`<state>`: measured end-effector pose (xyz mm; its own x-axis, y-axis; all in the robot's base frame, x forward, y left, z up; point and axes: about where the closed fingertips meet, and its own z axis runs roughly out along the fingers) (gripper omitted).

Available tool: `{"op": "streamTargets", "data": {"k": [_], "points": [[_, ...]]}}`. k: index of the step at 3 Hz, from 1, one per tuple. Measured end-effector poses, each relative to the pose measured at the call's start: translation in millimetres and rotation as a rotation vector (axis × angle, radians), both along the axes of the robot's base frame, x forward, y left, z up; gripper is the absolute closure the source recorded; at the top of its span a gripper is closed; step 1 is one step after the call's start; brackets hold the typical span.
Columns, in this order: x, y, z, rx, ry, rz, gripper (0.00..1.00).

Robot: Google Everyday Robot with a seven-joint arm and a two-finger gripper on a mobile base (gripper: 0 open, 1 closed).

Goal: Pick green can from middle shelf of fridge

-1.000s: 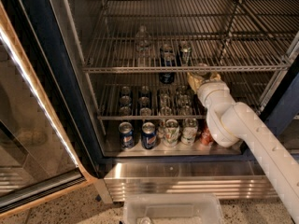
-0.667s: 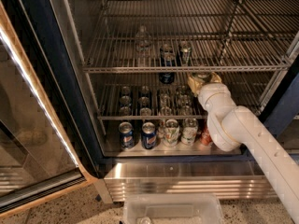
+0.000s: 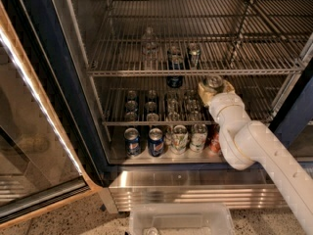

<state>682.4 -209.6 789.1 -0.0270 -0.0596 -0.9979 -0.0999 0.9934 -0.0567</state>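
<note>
The fridge (image 3: 58, 82) stands open, with a dark blue frame and wire racks. My gripper (image 3: 213, 84) reaches in at the right, just above the middle shelf (image 3: 146, 123) and below the front bar of the upper rack (image 3: 195, 73). It is shut on the green can (image 3: 213, 81), held upright. Only the can's shiny silver top shows between the yellowish fingers (image 3: 203, 89); its side is hidden. Several other silver-topped cans (image 3: 151, 106) stand in rows below the middle shelf to the left of the gripper.
A clear bottle (image 3: 149, 45) and two cans (image 3: 194, 53) stand below the upper rack, and a dark blue can (image 3: 174, 80) stands in front. Blue cans (image 3: 155, 141) and white printed cans (image 3: 179, 138) stand on the fridge floor. The glass door (image 3: 29, 141) hangs open at left. A clear bin (image 3: 181, 219) sits below the ribbed steel base (image 3: 195, 192).
The gripper has shifted slightly to the right with the can in it. The other cans have not moved.
</note>
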Motion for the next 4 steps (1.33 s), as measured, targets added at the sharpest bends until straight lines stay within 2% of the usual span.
{"op": "streamTargets", "data": {"k": [4], "points": [[-50.2,-14.5,14.6,0.028,-0.046,-0.051,1.00]]}}
